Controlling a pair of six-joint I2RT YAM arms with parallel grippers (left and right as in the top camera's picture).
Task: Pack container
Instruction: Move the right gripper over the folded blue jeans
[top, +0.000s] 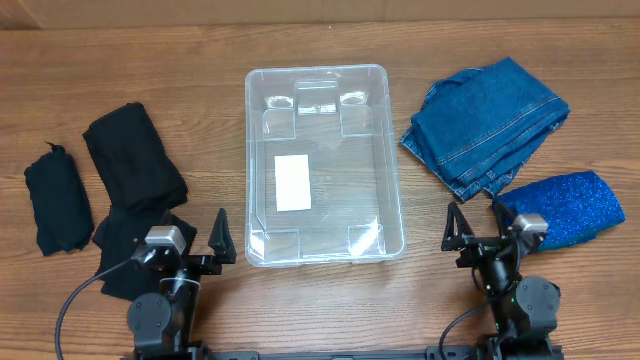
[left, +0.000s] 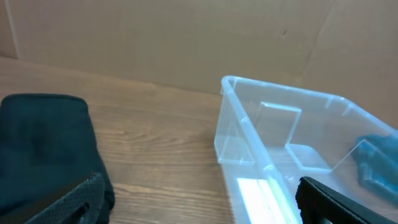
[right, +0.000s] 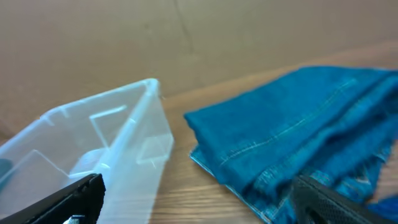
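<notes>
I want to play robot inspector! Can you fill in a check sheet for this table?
Surface: wooden table.
Job's things: clear container, empty, white label on its bottom.
Clutter: black clothes left of it; folded jeans and sparkly blue cloth on the right.
Grippers: left gripper and right gripper at the near edge, fingers open, holding nothing.
Cables: black cables loop beside each arm's base.
Surroundings: brown cardboard wall behind the table.

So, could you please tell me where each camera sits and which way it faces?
Overhead: above the table, straight down on the container between black clothes and jeans; both arms show.
Left wrist: low, facing the back panel past the container; open left gripper.
Right wrist: likewise, over the jeans; open right gripper.
Shared: the container.
</notes>
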